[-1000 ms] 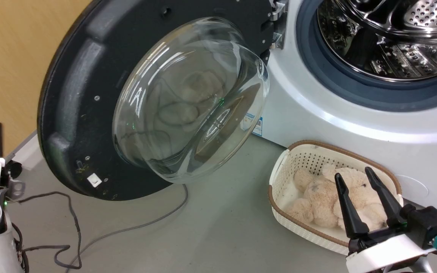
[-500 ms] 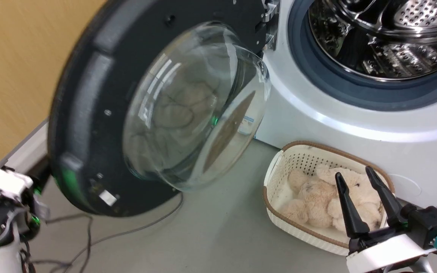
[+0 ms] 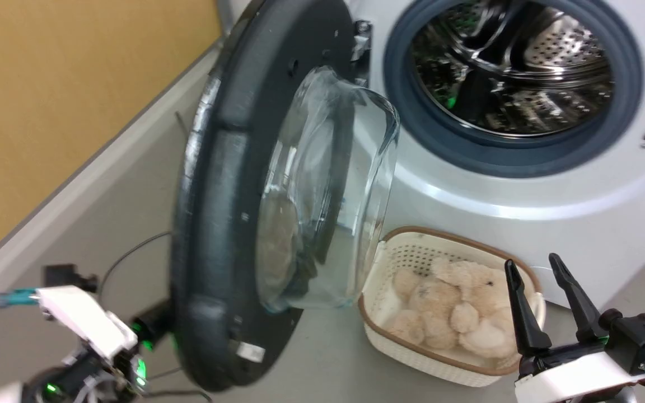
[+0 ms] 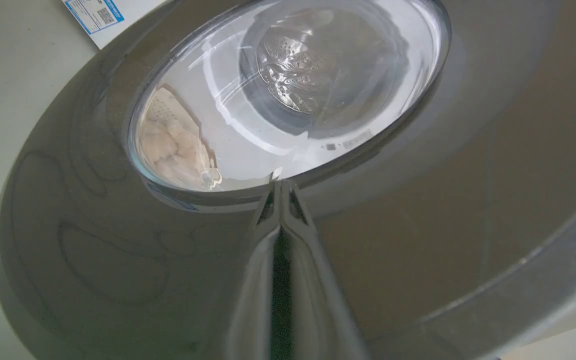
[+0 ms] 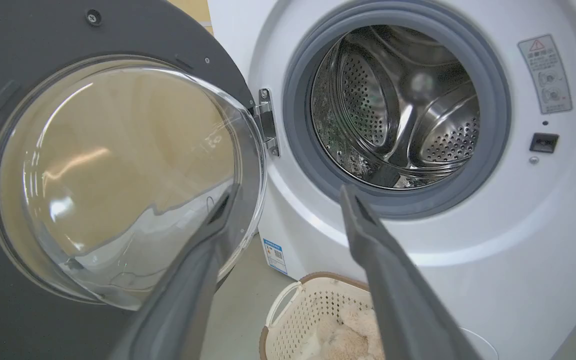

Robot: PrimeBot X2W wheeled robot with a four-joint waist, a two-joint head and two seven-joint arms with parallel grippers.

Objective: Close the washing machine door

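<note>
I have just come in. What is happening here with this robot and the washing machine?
The robot is closing the round black washing machine door with the clear glass window. Its left gripper, fingers together, presses on the door's outer face. The door stands about half open before the big white washing machine. The right gripper hangs open and empty over a white woven basket holding a beige plush toy.

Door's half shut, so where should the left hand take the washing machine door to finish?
Push, don't pinch: the smooth outer face of the washing machine door, near the rim far from the hinge, from the left. The left hand, shut, points at that face.
</note>
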